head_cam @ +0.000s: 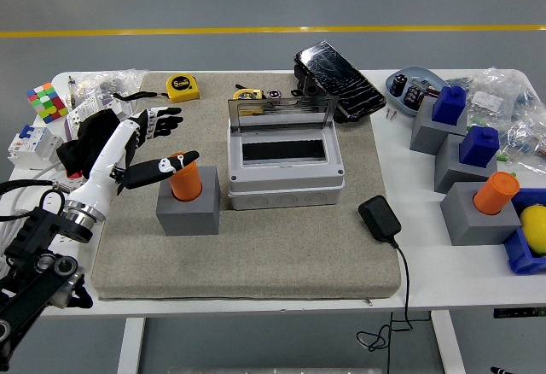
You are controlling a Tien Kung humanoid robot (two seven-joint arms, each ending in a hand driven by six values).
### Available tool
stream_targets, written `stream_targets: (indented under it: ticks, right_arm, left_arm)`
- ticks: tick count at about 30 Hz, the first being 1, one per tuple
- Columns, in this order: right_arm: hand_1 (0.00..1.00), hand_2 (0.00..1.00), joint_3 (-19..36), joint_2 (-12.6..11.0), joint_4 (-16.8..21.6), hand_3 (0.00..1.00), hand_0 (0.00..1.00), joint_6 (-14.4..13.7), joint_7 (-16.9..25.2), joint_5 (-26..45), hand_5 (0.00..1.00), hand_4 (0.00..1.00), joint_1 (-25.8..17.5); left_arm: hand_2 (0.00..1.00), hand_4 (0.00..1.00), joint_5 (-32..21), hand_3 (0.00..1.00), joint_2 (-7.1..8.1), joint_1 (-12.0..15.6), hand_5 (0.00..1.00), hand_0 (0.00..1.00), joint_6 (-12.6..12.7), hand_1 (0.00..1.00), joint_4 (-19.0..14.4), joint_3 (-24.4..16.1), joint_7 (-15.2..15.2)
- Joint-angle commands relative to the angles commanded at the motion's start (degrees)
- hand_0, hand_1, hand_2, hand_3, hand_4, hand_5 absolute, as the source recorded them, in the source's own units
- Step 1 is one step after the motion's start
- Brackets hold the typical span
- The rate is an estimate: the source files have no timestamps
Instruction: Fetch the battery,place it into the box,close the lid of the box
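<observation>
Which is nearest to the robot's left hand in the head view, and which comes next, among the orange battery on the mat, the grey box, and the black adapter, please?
From the left hand:
1. Orange battery, upright in its grey holder, right at the thumb.
2. Grey box, mid-mat to the hand's right, lid raised.
3. Black adapter, at the mat's right edge, farthest.

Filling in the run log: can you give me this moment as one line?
left hand open, thumb at orange battery | battery upright in grey holder | box lid open | right hand not in view
</observation>
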Motion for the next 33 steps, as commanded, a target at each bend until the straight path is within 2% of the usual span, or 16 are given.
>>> stream_targets:
  ticks: [1,2,7,8,13,14,16,19,20,23,25,26,31,32,33]
  right_arm:
    - [0.674,0.688,0.0,0.0,0.0,0.536,0.666,0.0,0.0,0.0,0.498,0.904,0.0]
    - [0.674,0.688,-0.1,0.0,0.0,0.536,0.667,0.0,0.0,0.0,0.498,0.905,0.0]
    - [0.674,0.688,-0.6,-0.1,0.1,0.536,0.667,0.0,0.0,0.1,0.498,0.905,0.2]
    - [0.674,0.688,-0.7,-0.2,0.1,0.536,0.666,0.0,0.0,0.1,0.498,0.904,0.3]
    - [0.674,0.688,-1.0,-0.3,0.2,0.536,0.666,0.0,0.0,0.2,0.498,0.904,0.8]
    - [0.674,0.688,-1.0,-0.4,0.2,0.536,0.667,0.0,0.0,0.2,0.499,0.904,0.9]
    - [0.674,0.688,-1.1,-0.4,0.3,0.536,0.667,0.0,0.0,0.1,0.499,0.904,1.0]
    - [0.674,0.688,-1.3,-0.5,0.3,0.536,0.667,0.0,0.0,0.2,0.499,0.904,1.1]
    - [0.674,0.688,-1.5,-0.6,0.3,0.536,0.666,0.0,0.0,0.2,0.500,0.905,1.2]
    - [0.674,0.688,-1.8,-0.6,0.3,0.536,0.666,0.0,0.0,0.3,0.500,0.905,1.2]
    - [0.674,0.688,-1.9,-0.6,0.3,0.536,0.666,0.0,0.0,0.3,0.500,0.905,1.2]
    - [0.674,0.688,-1.9,-0.6,0.4,0.536,0.666,0.0,0.0,0.3,0.500,0.905,1.2]
    - [0.674,0.688,-2.1,-0.7,0.4,0.536,0.666,0.0,0.0,0.3,0.500,0.905,1.1]
    - [0.674,0.688,-2.1,-0.7,0.4,0.536,0.666,0.0,0.0,0.3,0.500,0.906,1.1]
    - [0.674,0.688,-2.0,-0.7,0.4,0.536,0.666,0.0,0.0,0.3,0.500,0.906,1.1]
  left_arm:
    - [0.810,0.998,-0.1,0.809,-0.01,0.0,0.298,0.737,0.1,0.809,0.1,0.1,-0.2]
    - [0.786,0.998,-0.4,0.787,-0.05,0.0,0.167,0.716,0.4,0.784,0.5,0.3,-0.8]
    - [0.786,0.998,-2.4,0.787,0.03,-0.3,0.167,0.716,2.2,0.784,2.1,2.2,-4.2]
    - [0.746,0.998,-3.0,0.755,0.12,-0.5,0.100,0.695,2.4,0.752,2.3,2.7,-4.9]
    - [0.746,0.998,-5.2,0.755,0.68,-1.5,0.100,0.695,3.0,0.752,3.1,6.8,-7.3]
    - [0.716,0.998,-5.7,0.717,0.72,-1.7,0.050,0.695,3.2,0.726,3.2,7.4,-7.7]
    - [0.716,0.998,-6.6,0.717,0.73,-2.0,0.050,0.695,3.4,0.726,3.3,8.5,-8.4]
    - [0.716,0.998,-8.8,0.717,0.66,-3.1,0.050,0.695,3.8,0.726,3.8,10.6,-9.8]
    - [0.685,0.998,-9.9,0.696,0.60,-3.5,0.002,0.683,4.0,0.696,4.1,11.4,-10.5]
    - [0.685,0.998,-13.8,0.696,0.36,-4.9,0.002,0.683,4.3,0.696,5.2,13.5,-12.7]
    - [0.685,0.998,-16.6,0.696,0.33,-5.7,0.002,0.683,4.0,0.696,6.1,14.8,-13.7]
    - [0.617,0.998,-17.6,0.640,0.33,-6.0,0.002,0.634,3.9,0.637,6.4,15.2,-14.0]
    - [0.617,0.998,-21.9,0.640,0.34,-7.5,0.002,0.634,3.0,0.637,7.9,17.4,-14.9]
    - [0.555,0.998,-22.4,0.618,0.26,-7.8,0.002,0.611,2.7,0.565,8.1,17.7,-14.9]
    - [0.555,0.998,-22.9,0.618,0.20,-7.9,0.002,0.611,2.4,0.565,8.3,18.0,-14.8]
